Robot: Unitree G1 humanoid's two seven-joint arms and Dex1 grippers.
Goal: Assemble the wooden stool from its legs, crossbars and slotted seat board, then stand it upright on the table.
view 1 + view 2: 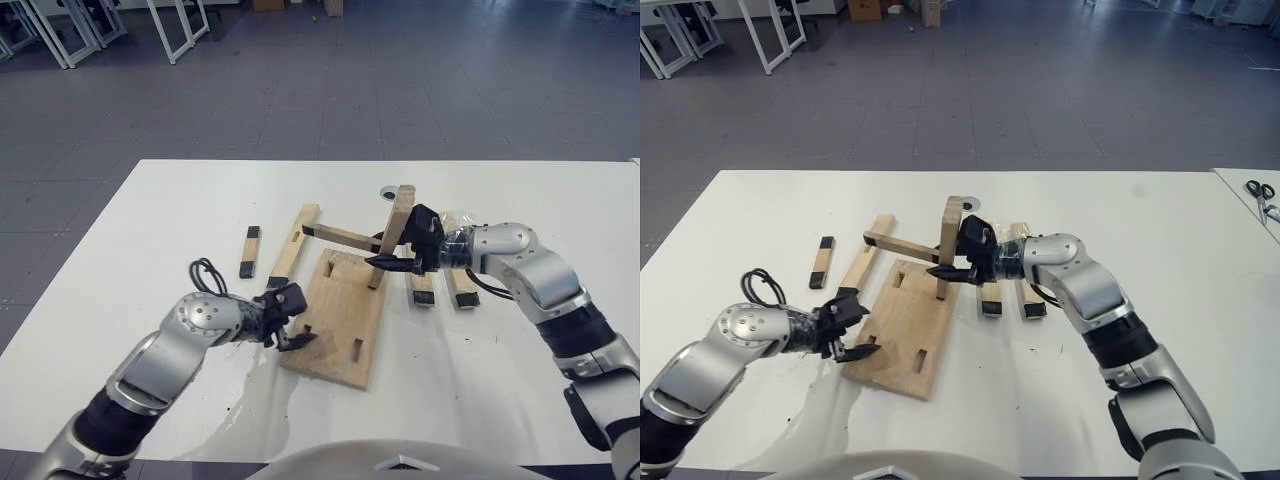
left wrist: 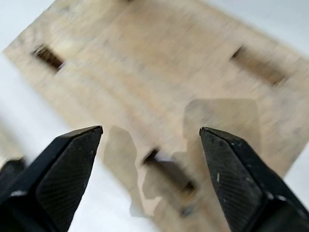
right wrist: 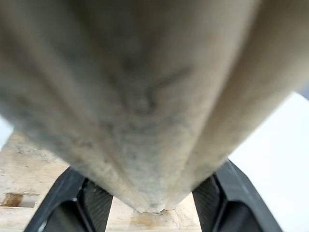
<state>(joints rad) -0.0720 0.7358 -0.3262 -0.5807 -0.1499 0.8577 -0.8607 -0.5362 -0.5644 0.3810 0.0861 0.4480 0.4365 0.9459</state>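
Left eye: the seat board (image 1: 335, 318) lies flat on the table (image 1: 520, 400), and the left gripper (image 1: 294, 324) sits at its near left edge, fingers spread wide, holding nothing. At the board's far right edge the right gripper (image 1: 390, 262) clamps an upright leg (image 1: 399, 212), with a crossbar (image 1: 340, 237) jutting leftward from it above the board. Right eye: scissors (image 1: 1260, 190) lie well right of the board. Left wrist: parted fingertips (image 2: 67, 169) frame a slot (image 2: 169, 171) in the board. Right wrist: pads (image 3: 94, 205) squeeze the leg, board beneath.
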